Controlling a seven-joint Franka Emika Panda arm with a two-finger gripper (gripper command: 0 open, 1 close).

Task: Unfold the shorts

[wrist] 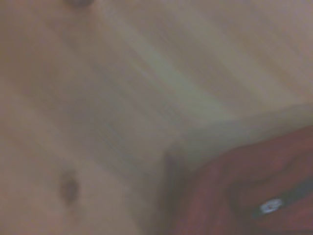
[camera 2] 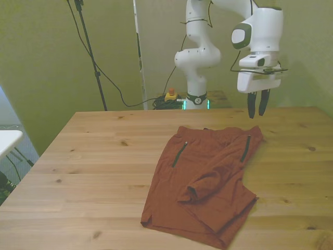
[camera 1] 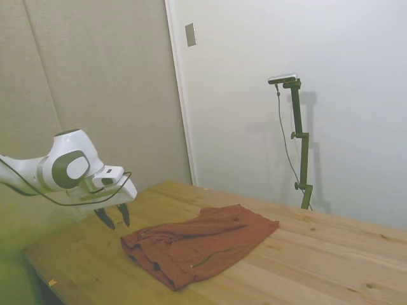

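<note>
Shorts [camera 2: 208,177] lie on desk [camera 2: 93,172], one leg folded over; unfolding not begun. Gripper [camera 2: 257,107] hovers above waistband corner, fingers [camera 1: 105,219] narrowly parted, empty.

- Franka arm [camera 2: 200,49]: glossy white rounded links, grey-green oval joint caps.
- Thin black cable looping along the wrist.
- Gripper [camera 2: 258,110]: white boxy body, two slim dark fingers [camera 1: 105,219].
- Base ring glowing green.

Soft matt cloth on the rust-red shorts [camera 2: 208,177], pale knotty wood on the worktop [camera 2: 93,166], glossy white plastic arm [camera 2: 200,52]
</note>
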